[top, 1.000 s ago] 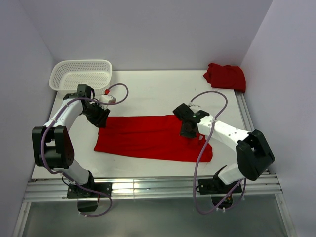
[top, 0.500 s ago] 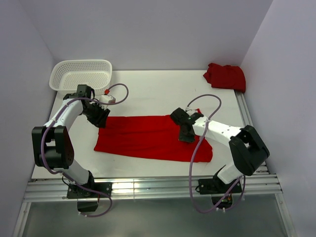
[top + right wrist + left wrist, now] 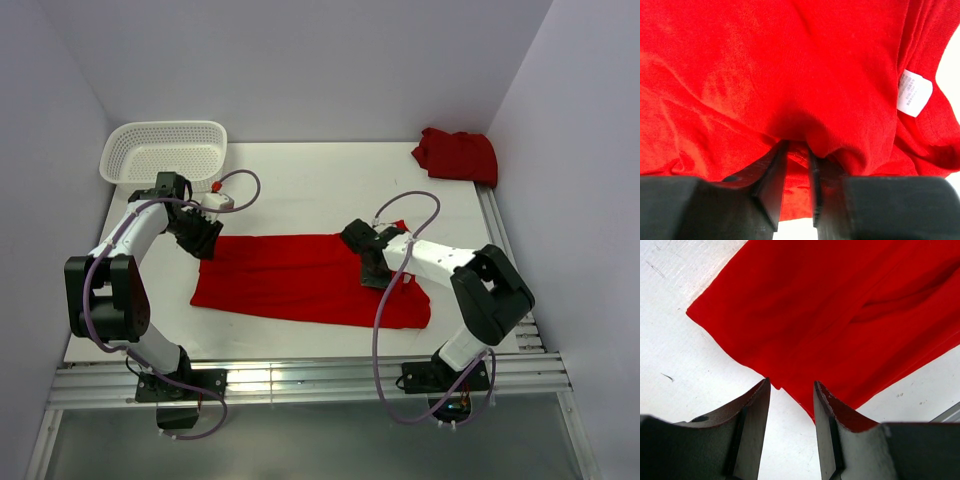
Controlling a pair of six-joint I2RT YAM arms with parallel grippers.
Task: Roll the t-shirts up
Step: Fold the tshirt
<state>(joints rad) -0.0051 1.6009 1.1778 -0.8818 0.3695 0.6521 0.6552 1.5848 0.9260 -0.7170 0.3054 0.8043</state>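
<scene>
Evidently roll starting: right pincer (image 3: pixel 797 147) closing on t-shirt (image 3: pixel 290 280) fold; left pincer (image 3: pixel 791 385) released. Next likely needs even turning.

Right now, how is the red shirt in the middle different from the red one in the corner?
The middle t-shirt lies flat in a long strip; the corner t-shirt is a crumpled heap. The right gripper is closing on the middle t-shirt; nothing touches the corner t-shirt. Both are plain red.

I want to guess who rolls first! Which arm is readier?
Right, probably. The right tool is closing on a fold of the red t-shirt; the left tool stands open at its corner, gripping nothing.
</scene>
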